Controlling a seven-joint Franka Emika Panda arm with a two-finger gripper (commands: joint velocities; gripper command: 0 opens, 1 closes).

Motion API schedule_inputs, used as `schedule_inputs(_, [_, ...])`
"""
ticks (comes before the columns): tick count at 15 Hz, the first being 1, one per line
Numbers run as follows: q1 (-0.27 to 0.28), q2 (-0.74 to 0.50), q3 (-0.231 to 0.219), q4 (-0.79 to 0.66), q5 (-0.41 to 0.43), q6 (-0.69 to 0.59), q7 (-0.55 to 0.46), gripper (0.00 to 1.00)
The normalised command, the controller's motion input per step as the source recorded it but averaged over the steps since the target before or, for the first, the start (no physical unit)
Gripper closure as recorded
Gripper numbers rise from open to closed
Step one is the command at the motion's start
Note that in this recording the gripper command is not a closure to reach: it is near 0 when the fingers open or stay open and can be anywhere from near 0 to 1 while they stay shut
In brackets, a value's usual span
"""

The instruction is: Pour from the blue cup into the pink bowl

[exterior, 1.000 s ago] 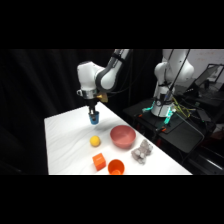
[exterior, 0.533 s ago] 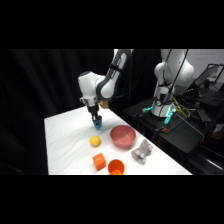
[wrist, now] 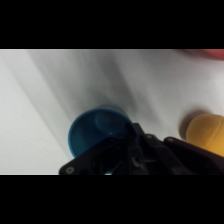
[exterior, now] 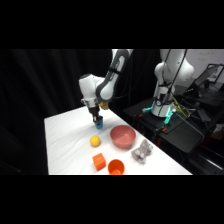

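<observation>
Directly below the end effector (exterior: 96,120) sits the blue cup (exterior: 99,123), mouth up; whether it rests on the white bench (exterior: 65,142) or hangs just clear of it cannot be told from the side view. In the wrist view the cup's open mouth (wrist: 99,131) lies immediately ahead of the black linkage, which covers the near part of the rim. The fingers are clamped on the rim.

To the right of the cup in the side view, and nearer the camera, stands the pink bowl (exterior: 123,136). A yellow ball (exterior: 95,141) lies near the cup on the side away from the arm's base. An orange block (exterior: 99,161), an orange cup (exterior: 116,167) and a grey crumpled object (exterior: 142,151) lie farther off.

Handling assessment: the cup appears small, rigid and light, with a smooth wall that may slip under a weak grip. Recommended hold: pinch the wall at the rim, one finger inside and one outside, so the cup can be tilted over the bowl. The cup appears empty.
</observation>
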Motion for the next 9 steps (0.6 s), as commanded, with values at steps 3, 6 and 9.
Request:
schedule_inputs(3, [0.006, -0.11, -0.018, -0.02, 0.044, -0.08, 0.03, 0.0])
schedule_inputs(6, [0.024, -0.18, -0.035, -0.05, 0.015, -0.11, 0.04, 0.0])
schedule_inputs(9, [0.07, -0.39, -0.1, -0.09, -0.093, -0.24, 0.08, 0.0])
